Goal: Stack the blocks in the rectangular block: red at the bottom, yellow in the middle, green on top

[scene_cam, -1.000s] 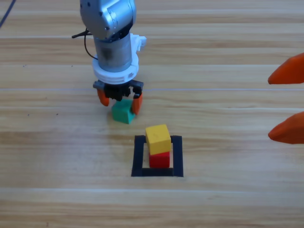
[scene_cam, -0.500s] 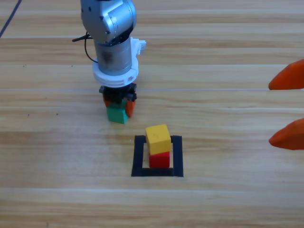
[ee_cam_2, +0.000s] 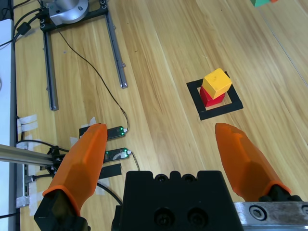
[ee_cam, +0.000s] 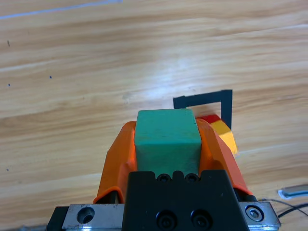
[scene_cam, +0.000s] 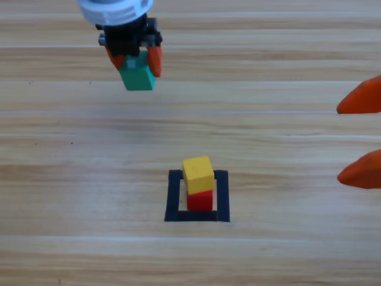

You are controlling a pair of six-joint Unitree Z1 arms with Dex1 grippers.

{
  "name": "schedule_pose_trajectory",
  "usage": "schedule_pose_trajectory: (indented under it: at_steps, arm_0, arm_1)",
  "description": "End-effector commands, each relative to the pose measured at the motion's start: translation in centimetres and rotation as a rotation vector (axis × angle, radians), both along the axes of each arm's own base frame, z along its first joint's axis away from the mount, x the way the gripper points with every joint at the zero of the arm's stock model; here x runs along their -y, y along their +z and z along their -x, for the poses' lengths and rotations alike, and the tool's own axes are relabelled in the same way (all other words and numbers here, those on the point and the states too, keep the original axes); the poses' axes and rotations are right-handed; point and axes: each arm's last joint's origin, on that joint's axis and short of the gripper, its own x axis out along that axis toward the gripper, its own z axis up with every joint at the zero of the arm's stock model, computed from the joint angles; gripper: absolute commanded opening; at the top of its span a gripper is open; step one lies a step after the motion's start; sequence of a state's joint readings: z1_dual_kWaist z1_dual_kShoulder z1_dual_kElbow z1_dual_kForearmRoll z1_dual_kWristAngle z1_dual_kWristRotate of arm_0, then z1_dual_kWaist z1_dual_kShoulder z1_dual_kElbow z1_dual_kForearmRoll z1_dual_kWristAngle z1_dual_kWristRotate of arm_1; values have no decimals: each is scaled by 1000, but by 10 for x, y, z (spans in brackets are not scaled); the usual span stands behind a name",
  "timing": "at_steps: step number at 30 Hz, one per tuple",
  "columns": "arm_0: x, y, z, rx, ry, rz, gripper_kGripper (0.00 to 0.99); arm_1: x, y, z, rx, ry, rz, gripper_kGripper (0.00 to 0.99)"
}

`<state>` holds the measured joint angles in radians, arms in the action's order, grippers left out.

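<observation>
Green cube (scene_cam: 138, 76) aloft, clamped in left gripper (scene_cam: 134, 59), faces roughly square to table's edges.
Yellow (scene_cam: 197, 173) atop red (scene_cam: 200, 200) inside tape outline (scene_cam: 173, 196); right gripper (scene_cam: 359, 137) parked wide open at edge.

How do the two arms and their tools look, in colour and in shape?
Each tool has two pointed orange jaws on a black body with screw heads. The left tool sits below a silver-grey wrist. Of the right tool, the high view shows only the orange jaws; its wrist view shows a grey metal plate beside the body.
</observation>
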<state>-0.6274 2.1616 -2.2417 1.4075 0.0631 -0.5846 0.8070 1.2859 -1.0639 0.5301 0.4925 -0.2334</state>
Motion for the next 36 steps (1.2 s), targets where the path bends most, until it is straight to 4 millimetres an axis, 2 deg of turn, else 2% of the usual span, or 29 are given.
schedule_pose_trajectory:
  at_steps: [1, 10, 16, 26, 36]
  arm_0:
    - [27, -23, 24, -83, -2, -35, 0]
    - [59, -33, 51, -116, 19, -39, 0]
    - [76, -46, 59, -135, 17, -57, 0]
    - [94, -75, 51, -174, 9, -81, 0]
    - [103, -86, 47, -187, 7, -80, 0]
  arm_1:
    - [-2, -9, -2, -17, 3, 15, 989]
    - [-1, -9, -1, -14, 5, 13, 989]
    - [0, -8, 0, -11, 4, 11, 989]
    - [1, -8, 1, -10, 4, 10, 989]
    - [1, -8, 1, -10, 4, 10, 989]
